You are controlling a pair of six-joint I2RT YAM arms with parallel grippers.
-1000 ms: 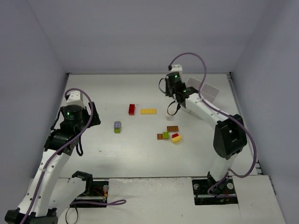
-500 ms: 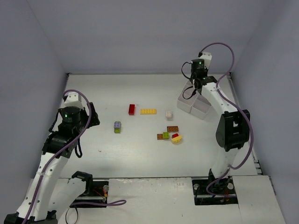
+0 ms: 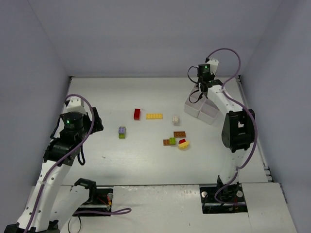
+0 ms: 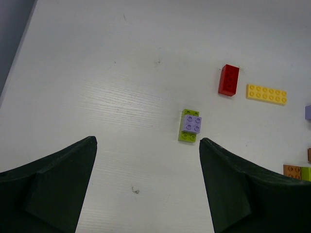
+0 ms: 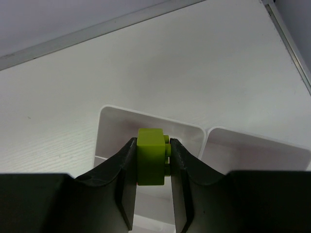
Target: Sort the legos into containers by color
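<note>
Right fingers (image 5: 124, 184) clamp a lime green plastic brick (image 5: 150, 158) just above a corner compartment of the one white divided plastic tray (image 5: 146, 121). The drop looks next, calling only for a release. Left fingers (image 4: 53, 184) gape wide, holding nothing, well left of the tray. On the table (image 3: 121, 97) between them lie about ten loose bricks (image 3: 154, 115): two red, two yellow, two brown, two lime, one white, one lavender

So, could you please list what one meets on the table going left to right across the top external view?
Lavender-on-lime stack → red brick → long yellow brick → white tray. The brick cluster in between overlaps, so I leave it out.
</note>
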